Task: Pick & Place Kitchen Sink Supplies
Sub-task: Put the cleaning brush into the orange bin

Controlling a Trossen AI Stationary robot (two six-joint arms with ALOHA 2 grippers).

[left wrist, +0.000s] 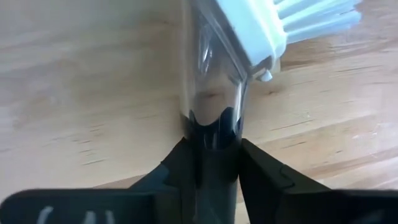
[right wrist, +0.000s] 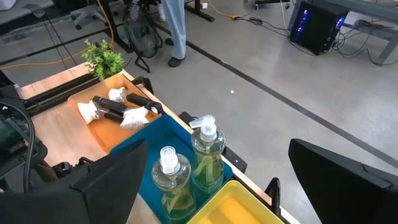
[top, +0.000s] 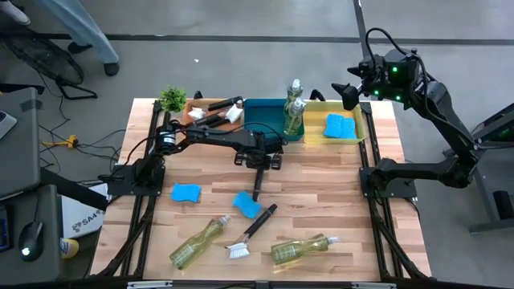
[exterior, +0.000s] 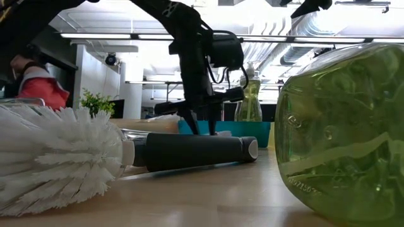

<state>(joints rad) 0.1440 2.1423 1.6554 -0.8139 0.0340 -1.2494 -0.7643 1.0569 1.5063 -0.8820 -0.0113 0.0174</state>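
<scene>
Brush handle [left wrist: 211, 124] sits between the left hand's [top: 257, 191] closing fingers [left wrist: 264, 174], which pinch its dark stem on the worktop [top: 321, 185]; its white head [left wrist: 292, 18] lies just beyond. A good grip stays centred on the stem and squares up before lifting. Just beside the hand lies a blue sponge [top: 247, 205], then a second brush [top: 250, 234] and two fallen bottles [top: 199, 241], which could snag a low sweep. Beyond the hand's back stand the trays [top: 265, 112]. Well apart, the right hand [top: 347, 95] waits fully open above the yellow tray [top: 361, 128].
</scene>
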